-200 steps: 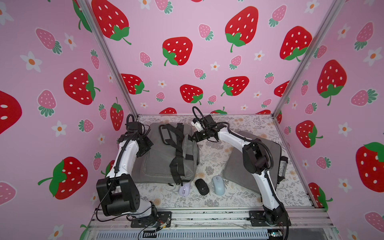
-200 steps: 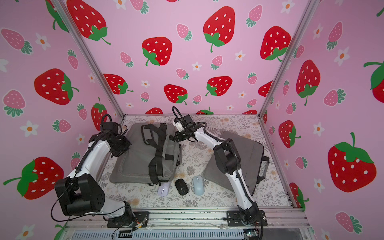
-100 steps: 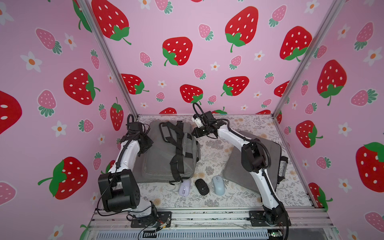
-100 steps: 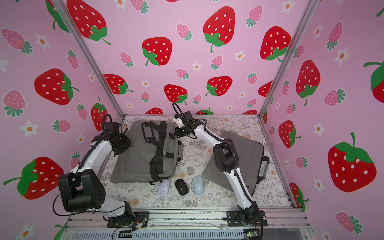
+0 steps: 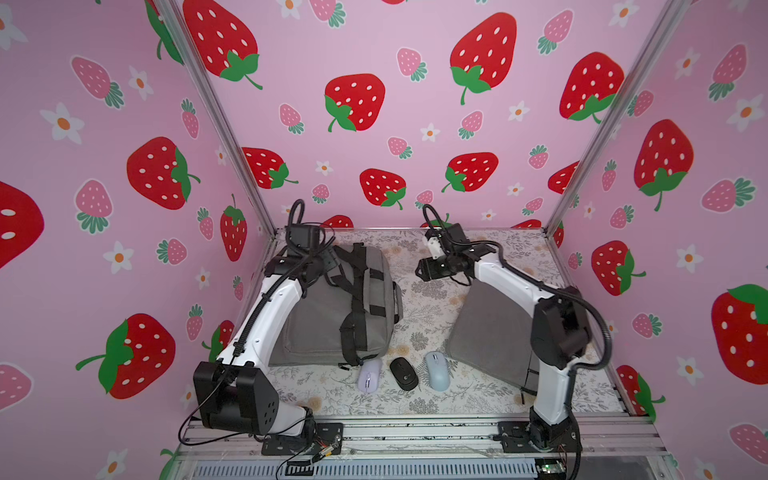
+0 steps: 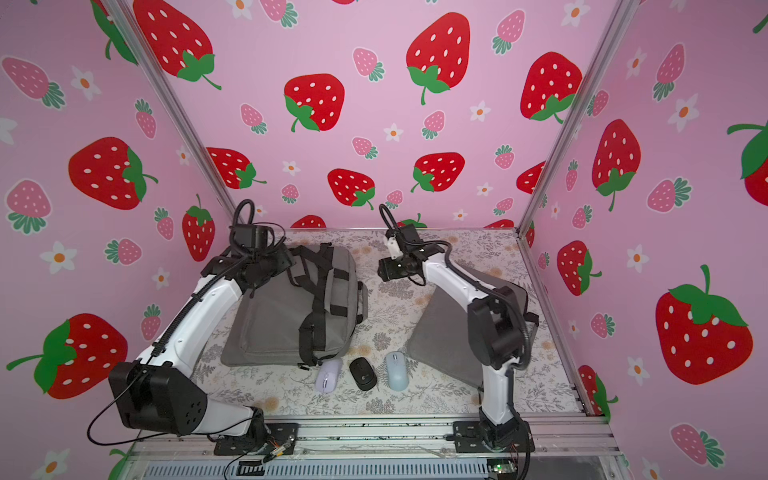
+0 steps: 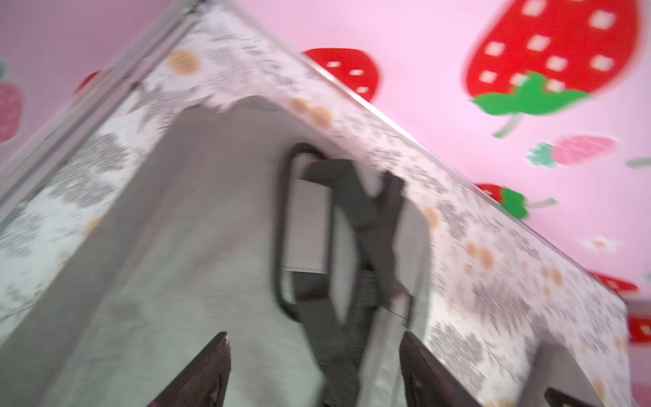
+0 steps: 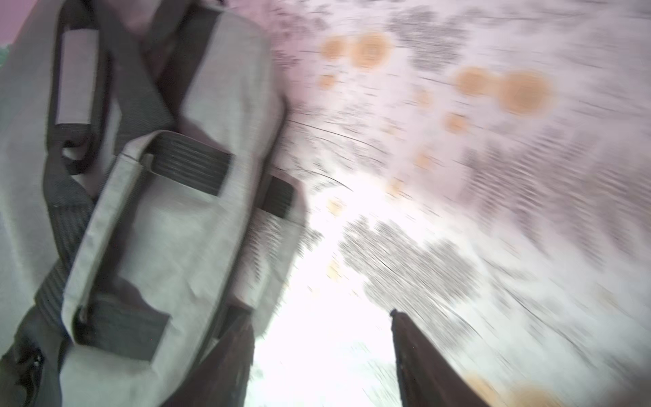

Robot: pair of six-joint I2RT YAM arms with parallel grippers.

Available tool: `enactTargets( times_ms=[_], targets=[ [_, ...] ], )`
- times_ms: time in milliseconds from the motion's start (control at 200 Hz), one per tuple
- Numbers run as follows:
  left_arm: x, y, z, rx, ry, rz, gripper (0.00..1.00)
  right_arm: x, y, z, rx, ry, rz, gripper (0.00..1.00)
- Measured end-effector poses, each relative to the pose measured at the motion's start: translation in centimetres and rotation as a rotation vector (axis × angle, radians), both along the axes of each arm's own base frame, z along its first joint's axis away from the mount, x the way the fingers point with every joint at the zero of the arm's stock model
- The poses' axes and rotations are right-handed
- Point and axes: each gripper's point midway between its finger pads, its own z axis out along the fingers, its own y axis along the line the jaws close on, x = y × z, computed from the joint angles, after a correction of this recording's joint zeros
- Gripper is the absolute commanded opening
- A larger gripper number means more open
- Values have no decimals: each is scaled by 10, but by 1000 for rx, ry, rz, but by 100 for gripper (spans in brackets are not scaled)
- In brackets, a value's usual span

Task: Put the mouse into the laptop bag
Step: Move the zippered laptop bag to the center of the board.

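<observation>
Edges: the floral-printed tablecloth is boxed on three sides by pink strawberry-patterned walls. A ribbed aluminium rail runs along the near edge.
Open room: a bare strip of cloth runs between the grey fabric laptop bag with black webbing straps, near the left wall, and a flat grey fabric sleeve on the right, partly under the right arm.
Textures: the bag is soft and woven with rounded corners, and its straps are ribbed. Whether its zip is open cannot be told. Both wrist views are blurred.
Mice: a lilac plastic mouse, a black plastic mouse and a pale blue plastic mouse lie side by side on the cloth near the rail, outside the bag. All are smooth ovals, and the lilac one lies just beside the bag's near corner.
Left gripper: jaws wide apart above the bag's far end, with a strap showing between them and nothing pinched.
Right gripper: jaws wide apart over bare cloth beside the bag's far corner, holding nothing.
</observation>
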Motion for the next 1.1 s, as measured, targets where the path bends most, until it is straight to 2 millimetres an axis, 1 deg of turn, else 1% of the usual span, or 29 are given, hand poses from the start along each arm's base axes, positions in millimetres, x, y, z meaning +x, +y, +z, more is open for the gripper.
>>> enactTargets(
  times_ms=[10, 15, 25, 65, 75, 95, 105, 110, 115, 120, 140, 180, 200, 245, 295, 335, 390, 455, 520, 585, 665, 725, 765, 810, 890, 925, 981, 1036, 1101],
  targets=[
    [1, -6, 3, -2, -8, -14, 76, -1, -5, 2, 2, 0, -9, 69],
    [2, -14, 4, -4, -12, -37, 76, -1, -12, 4, 0, -4, -26, 69],
    [3, -21, 6, -2, -18, -56, 76, -1, -22, 6, -3, -10, -48, 69],
    [6, -55, 13, -2, -40, -146, 76, -7, -51, 12, -10, -19, -110, 71],
    [6, -61, 14, 0, -44, -161, 76, -8, -61, 13, -14, -23, -131, 71],
    [7, -79, 14, -2, -52, -209, 77, -11, -81, 15, -26, -32, -180, 73],
    [7, -84, 14, 0, -54, -222, 77, -12, -86, 15, -28, -34, -190, 73],
    [7, -87, 14, 0, -55, -229, 77, -14, -92, 15, -30, -33, -203, 74],
    [8, -94, 13, -1, -55, -247, 77, -15, -95, 15, -33, -33, -211, 74],
    [7, -97, 12, -1, -53, -257, 77, -16, -101, 16, -37, -39, -228, 74],
    [7, -111, 10, 3, -55, -294, 78, -23, -116, 14, -51, -38, -258, 76],
    [5, -141, 0, 5, -44, -374, 80, -39, -142, 11, -81, -39, -321, 78],
    [3, -152, -5, 7, -38, -404, 80, -47, -150, 8, -94, -36, -338, 80],
    [-1, -182, -22, 8, -6, -484, 82, -69, -171, 1, -129, -24, -387, 84],
    [-7, -215, -43, 15, 36, -571, 83, -87, -191, -6, -152, -12, -442, 87],
    [-12, -236, -59, 19, 65, -625, 84, -101, -206, -12, -170, -1, -482, 91],
    [-21, -268, -82, 25, 107, -707, 85, -117, -234, -20, -186, 10, -581, 93],
    [-33, -296, -104, 30, 147, -780, 86, -132, -265, -29, -195, 24, -702, 97],
    [-47, -317, -121, 27, 180, -844, 87, -146, -294, -38, -200, 39, -823, 99],
    [-61, -336, -135, 15, 211, -899, 88, -157, -314, -46, -197, 60, -912, 100],
    [-74, -354, -151, -2, 247, -949, 88, -167, -331, -59, -169, 102, -998, 99],
    [-77, -362, -162, -14, 268, -966, 88, -172, -341, -72, -133, 143, -1054, 98],
    [-78, -366, -170, -26, 283, -973, 84, -174, -345, -81, -105, 169, -1085, 95],
    [-79, -370, -178, -41, 301, -979, 78, -176, -347, -92, -74, 202, -1102, 91],
    [-80, -379, -193, -74, 331, -990, 74, -176, -343, -113, -27, 265, -1100, 81],
    [-80, -381, -199, -83, 343, -994, 73, -173, -338, -121, 0, 289, -1089, 76],
    [-79, -387, -206, -100, 357, -998, 73, -165, -332, -129, 48, 310, -1071, 72],
    [-76, -391, -210, -110, 363, -1001, 73, -153, -328, -131, 93, 313, -1055, 71],
    [-70, -396, -212, -122, 362, -1000, 78, -135, -320, -131, 135, 305, -1013, 71]
  ],
)
